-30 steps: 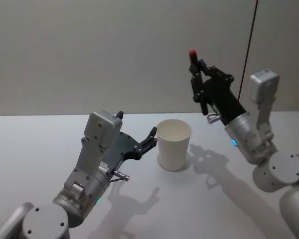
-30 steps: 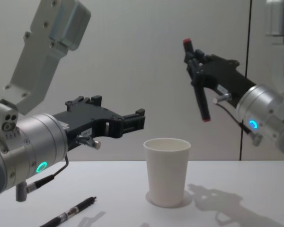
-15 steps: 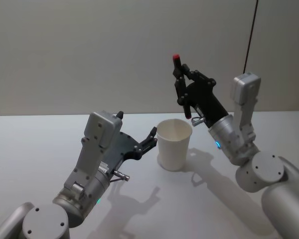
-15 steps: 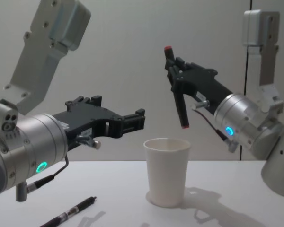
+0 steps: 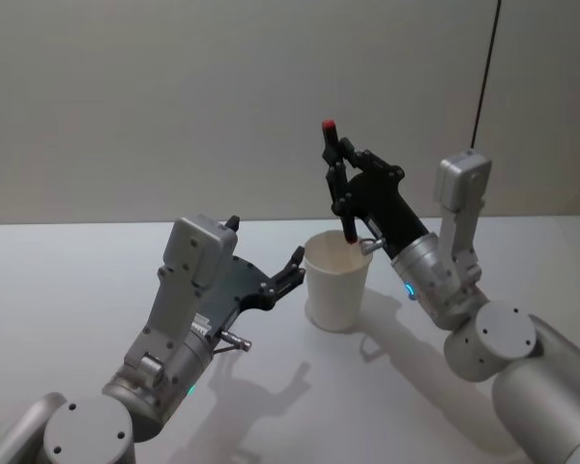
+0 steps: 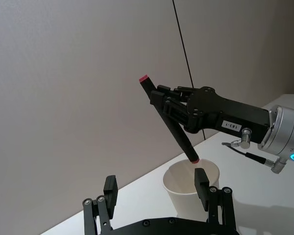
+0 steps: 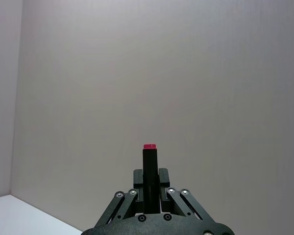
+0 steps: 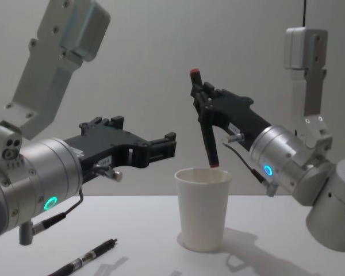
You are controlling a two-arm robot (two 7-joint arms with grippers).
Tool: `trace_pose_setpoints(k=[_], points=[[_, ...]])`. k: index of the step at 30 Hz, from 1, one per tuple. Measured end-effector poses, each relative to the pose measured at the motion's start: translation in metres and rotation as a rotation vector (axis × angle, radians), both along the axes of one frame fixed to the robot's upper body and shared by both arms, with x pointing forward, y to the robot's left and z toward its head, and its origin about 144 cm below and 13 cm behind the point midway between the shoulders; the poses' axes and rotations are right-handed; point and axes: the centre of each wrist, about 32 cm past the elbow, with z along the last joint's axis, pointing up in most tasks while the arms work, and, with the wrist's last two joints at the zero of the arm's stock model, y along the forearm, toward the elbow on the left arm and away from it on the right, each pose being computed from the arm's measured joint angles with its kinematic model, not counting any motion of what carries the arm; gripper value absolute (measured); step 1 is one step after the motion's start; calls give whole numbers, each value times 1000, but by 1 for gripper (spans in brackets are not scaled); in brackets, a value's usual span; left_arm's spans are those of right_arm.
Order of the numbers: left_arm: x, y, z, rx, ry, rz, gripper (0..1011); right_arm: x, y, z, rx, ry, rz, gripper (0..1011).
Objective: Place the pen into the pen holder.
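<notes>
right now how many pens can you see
2. One red-tipped pen is in the right gripper, tip at the paper cup's mouth; the other pen lies on the table, front left.

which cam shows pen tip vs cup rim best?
Chest view: side-on, the pen in the right hand hangs with its lower tip just above the pen holder rim. Head view overlaps tip and opening. Left wrist view shows the same obliquely. Right wrist view shows the pen's top end.
</notes>
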Motion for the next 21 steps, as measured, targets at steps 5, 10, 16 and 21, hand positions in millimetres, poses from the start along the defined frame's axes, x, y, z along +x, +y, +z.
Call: trace_pose_setpoints(k=[5,10,16,21], points=[[0,0,0,0,0,0,1003,-2,2,-3,1,7,7,165],[0,0,0,0,0,0,1003,-4,2,-7,0,15,12,165],[0,0,0,0,0,0,1003,-7,3,-10,-2,21,17,165],[0,0,0,0,0,0,1003,-10,3,-13,-5,26,19,165]])
